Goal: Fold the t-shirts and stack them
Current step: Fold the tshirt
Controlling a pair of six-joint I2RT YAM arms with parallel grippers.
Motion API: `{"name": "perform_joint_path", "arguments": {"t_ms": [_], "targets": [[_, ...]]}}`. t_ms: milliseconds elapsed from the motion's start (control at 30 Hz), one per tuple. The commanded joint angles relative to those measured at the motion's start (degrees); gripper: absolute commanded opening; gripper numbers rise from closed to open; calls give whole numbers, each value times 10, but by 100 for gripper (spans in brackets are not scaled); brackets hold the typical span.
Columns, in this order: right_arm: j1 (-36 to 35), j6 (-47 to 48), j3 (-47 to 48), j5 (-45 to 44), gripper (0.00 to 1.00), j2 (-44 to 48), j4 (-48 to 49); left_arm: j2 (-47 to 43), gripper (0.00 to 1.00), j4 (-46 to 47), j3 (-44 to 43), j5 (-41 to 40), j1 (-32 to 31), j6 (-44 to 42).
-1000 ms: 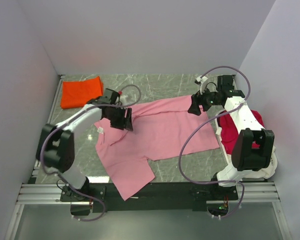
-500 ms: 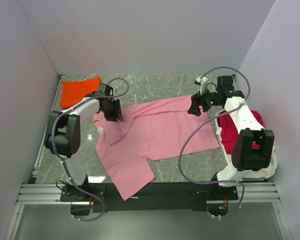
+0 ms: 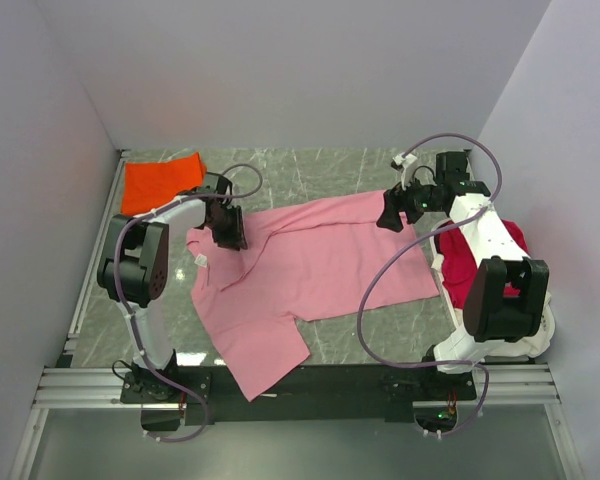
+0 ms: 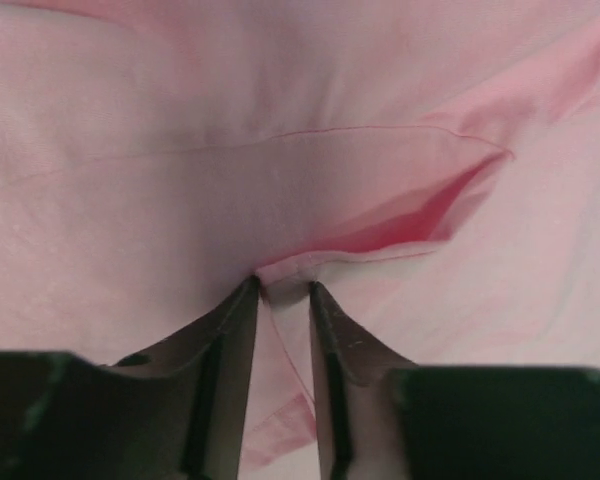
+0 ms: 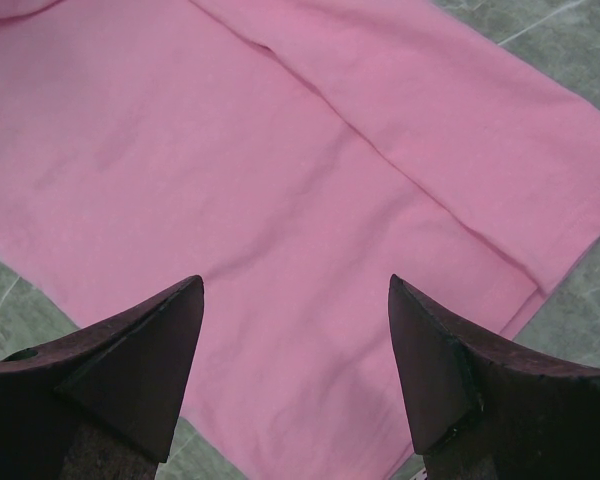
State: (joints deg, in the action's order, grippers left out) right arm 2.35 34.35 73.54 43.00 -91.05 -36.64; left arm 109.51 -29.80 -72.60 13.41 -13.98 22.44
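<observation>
**Left claw closing on the pink tee**

On the marble counter (image 3: 320,170) the pink t-shirt (image 3: 310,265) is lying partly folded, its far side turned over in a long strip. It is sitting between the folded orange-red t-shirt (image 3: 160,185) in the far left corner and the crimson t-shirt (image 3: 470,265) at the right. The left claw (image 4: 283,295), having shifted toward the shirt's left edge, is narrowing onto a pinched ridge of pink cloth, so another fold is probably starting. The right claw (image 5: 295,330) is hovering wide over the shirt's right end.
</observation>
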Motion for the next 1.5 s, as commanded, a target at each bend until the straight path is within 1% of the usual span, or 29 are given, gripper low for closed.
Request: {"name": "perform_joint_path", "arguments": {"t_ms": [0,33,100,133,200,233,300,333,500,567,600,667,700,767,867,900,967,1000,1067,1100,1133,1167,1200,1233,1300,1367,1400,1433,1467], "targets": [[5,-1,-1,11,80,10,10,5,31,1,-19,14,-6,3],[6,-1,-1,12,80,10,9,4,27,0,-21,14,-9,3],[6,0,-2,11,80,10,10,3,23,-1,-23,21,-11,2],[6,0,-2,11,80,10,10,2,18,-4,-24,20,-11,2],[7,0,-3,11,80,10,9,-2,13,-6,-25,22,-15,1],[8,0,-2,12,80,10,9,-4,8,-8,-25,25,-16,1],[8,1,-3,13,80,10,8,-8,5,-10,-25,24,-18,0],[8,1,-3,14,80,10,8,-11,1,-10,-26,28,-18,-1],[11,3,-4,12,80,11,8,-29,1,-15,-27,54,-38,-5],[12,4,-3,10,80,10,8,-38,1,-17,-26,97,-58,-6],[13,5,-3,9,80,11,7,-40,2,-11,-22,121,-66,-6],[14,5,-3,9,80,9,8,-46,15,-3,-6,175,-92,-10],[16,6,-3,6,80,10,8,-46,21,-2,0,186,-101,-12],[18,7,-2,5,80,4,7,-47,27,-3,12,202,-120,-22],[18,9,1,-3,80,-4,6,-67,36,-8,15,146,-125,-24],[18,10,5,-5,80,-8,6,-93,38,-4,13,95,-125,-22],[18,8,19,-20,80,-27,5,-126,38,18,13,46,-120,-15],[18,5,27,-26,80,-37,5,-160,41,28,17,-16,-116,-13],[18,-12,56,-49,80,-70,3,-193,50,66,31,-60,-94,7],[18,-23,68,-61,80,-83,5,-223,55,80,53,-68,-79,16],[18,-57,91,-77,80,-109,16,-235,58,109,67,-62,-41,41],[18,-79,106,-117,80,-122,21,-245,58,122,82,-48,-17,54],[18,-96,121,-133,79,-138,26,-256,57,133,110,-32,7,67],[18,-113,149,-141,79,-168,28,-257,56,143,122,0,51,89],[18,-146,187,-180,77,-211,41,-250,53,156,142,12,94,102],[18,-166,223,-215,75,-244,38,-236,52,163,149,5,109,104],[18,-179,243,-229,74,-279,26,-231,52,165,150,4,120,110],[18,-192,286,-237,73,-298,18,-223,51,168,149,4,126,112],[18,-195,307,-249,70,-315,10,-216,51,170,145,3,130,116]]}}
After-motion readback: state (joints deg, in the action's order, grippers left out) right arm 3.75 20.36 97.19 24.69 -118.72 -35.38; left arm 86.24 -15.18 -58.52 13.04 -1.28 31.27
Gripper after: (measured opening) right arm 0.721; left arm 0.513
